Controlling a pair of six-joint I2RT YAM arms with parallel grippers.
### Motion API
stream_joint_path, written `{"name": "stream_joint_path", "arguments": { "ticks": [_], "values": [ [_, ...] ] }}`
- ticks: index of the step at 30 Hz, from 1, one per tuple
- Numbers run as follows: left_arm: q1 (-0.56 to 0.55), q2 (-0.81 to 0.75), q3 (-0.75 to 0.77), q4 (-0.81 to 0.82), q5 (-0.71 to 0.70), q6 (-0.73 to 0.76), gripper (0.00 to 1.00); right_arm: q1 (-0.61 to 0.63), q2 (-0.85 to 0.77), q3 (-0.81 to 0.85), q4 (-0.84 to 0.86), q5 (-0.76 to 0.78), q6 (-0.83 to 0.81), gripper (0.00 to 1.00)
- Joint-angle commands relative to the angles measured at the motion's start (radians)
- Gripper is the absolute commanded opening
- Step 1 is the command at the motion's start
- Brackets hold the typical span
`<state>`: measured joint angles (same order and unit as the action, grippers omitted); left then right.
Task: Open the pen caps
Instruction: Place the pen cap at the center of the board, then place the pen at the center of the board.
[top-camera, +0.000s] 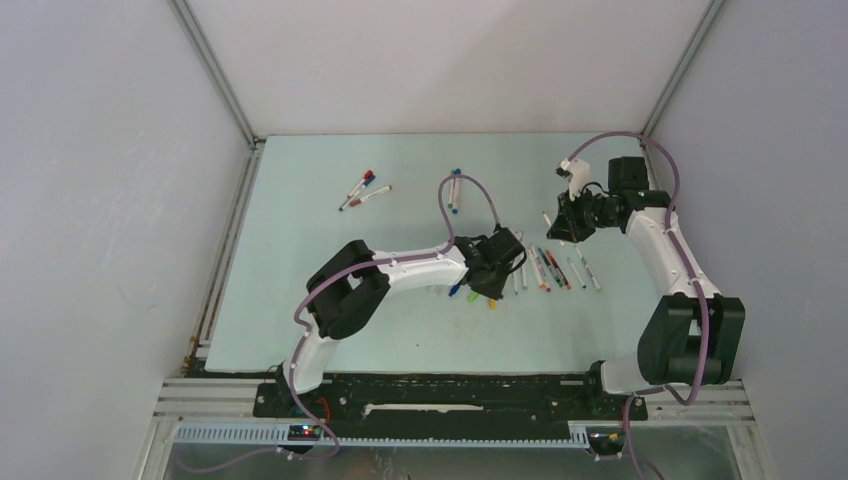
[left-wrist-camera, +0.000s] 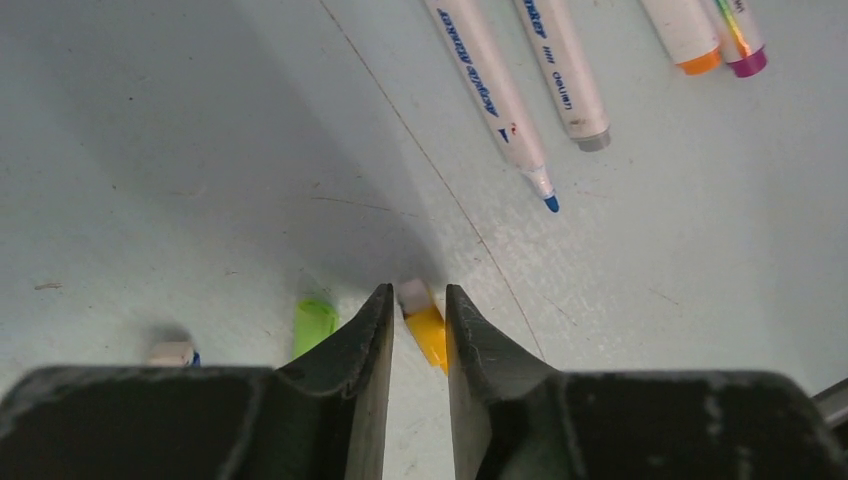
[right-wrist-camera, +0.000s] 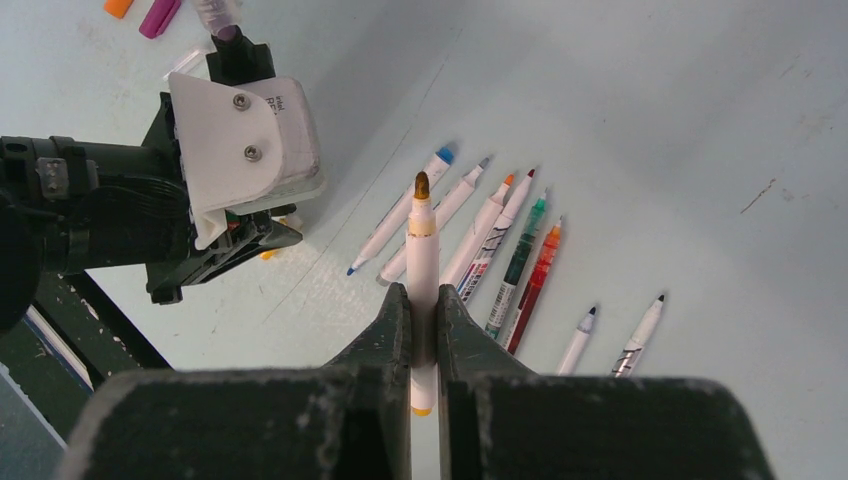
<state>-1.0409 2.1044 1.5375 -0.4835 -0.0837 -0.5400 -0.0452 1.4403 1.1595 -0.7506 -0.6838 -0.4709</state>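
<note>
Yellow cap (left-wrist-camera: 427, 330) is sitting right between my left gripper (left-wrist-camera: 418, 310) fingertips, lying on the pale green table (left-wrist-camera: 200, 150) with its long axis running roughly near-to-far, white end pointing away from me. My left jaws are only a little apart, one on each side of it, and honestly I can't tell if they're actually touching it or just bracketing it. Just to the left of that there's a green cap (left-wrist-camera: 314, 322) lying loose, also pointing roughly away, and further left a small white-and-blue bit (left-wrist-camera: 173, 353) that's partly hidden by my finger. Over on the other side, my right gripper (right-wrist-camera: 424, 300) is clamped tight on an uncapped pen (right-wrist-camera: 422, 260), barrel held between the fingers, brownish tip pointing straight out away from the wrist. Below it a row of pens (right-wrist-camera: 500, 255) lies fanned out on the table, tips bare in blue, grey, orange, red, green and black, all but the blue one pointing roughly the same way. From the top view my left gripper (top-camera: 497, 262) sits at the left end of that row, my right gripper (top-camera: 570, 222) held up above its far right end, and a few more capped pens (top-camera: 364, 190) are lying well apart on the far left.
</note>
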Motion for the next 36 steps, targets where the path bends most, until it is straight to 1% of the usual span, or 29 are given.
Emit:
{"name": "stream_joint_path", "arguments": {
  "ticks": [1,5,9,12,17,20,24,26,31,34,36],
  "values": [
    [-0.007,0.009,0.064,-0.031,-0.036,0.02,0.28,-0.002,0.001,0.009,0.008,-0.006,0.002,0.0],
    [-0.007,0.007,0.065,-0.031,-0.04,0.022,0.3,-0.004,-0.001,0.008,0.008,-0.005,0.002,0.0],
    [-0.009,-0.03,0.055,-0.019,-0.047,0.024,0.33,-0.004,0.001,0.008,0.008,-0.005,0.002,0.0],
    [-0.018,-0.096,0.022,0.018,-0.065,0.027,0.36,-0.009,-0.001,0.007,0.007,-0.005,0.002,0.0],
    [-0.025,-0.238,-0.081,0.1,-0.115,0.029,0.41,-0.045,0.0,0.008,0.007,0.006,0.003,0.0],
    [-0.025,-0.349,-0.167,0.166,-0.172,0.033,0.44,-0.078,0.007,0.008,0.013,0.022,0.011,0.0],
    [-0.025,-0.494,-0.303,0.254,-0.276,0.046,0.45,-0.128,0.032,0.008,0.027,0.076,0.029,0.0],
    [-0.025,-0.564,-0.366,0.284,-0.341,0.056,0.49,-0.147,0.052,0.008,0.035,0.116,0.036,0.0],
    [-0.025,-0.73,-0.509,0.33,-0.493,0.066,0.57,-0.176,0.125,0.02,0.031,0.244,0.031,0.0],
    [-0.025,-0.814,-0.583,0.343,-0.568,0.067,0.62,-0.196,0.176,0.039,0.01,0.283,0.024,0.0],
    [-0.024,-0.858,-0.62,0.343,-0.613,0.066,0.64,-0.205,0.2,0.039,0.008,0.317,0.017,0.0]
  ]
}}
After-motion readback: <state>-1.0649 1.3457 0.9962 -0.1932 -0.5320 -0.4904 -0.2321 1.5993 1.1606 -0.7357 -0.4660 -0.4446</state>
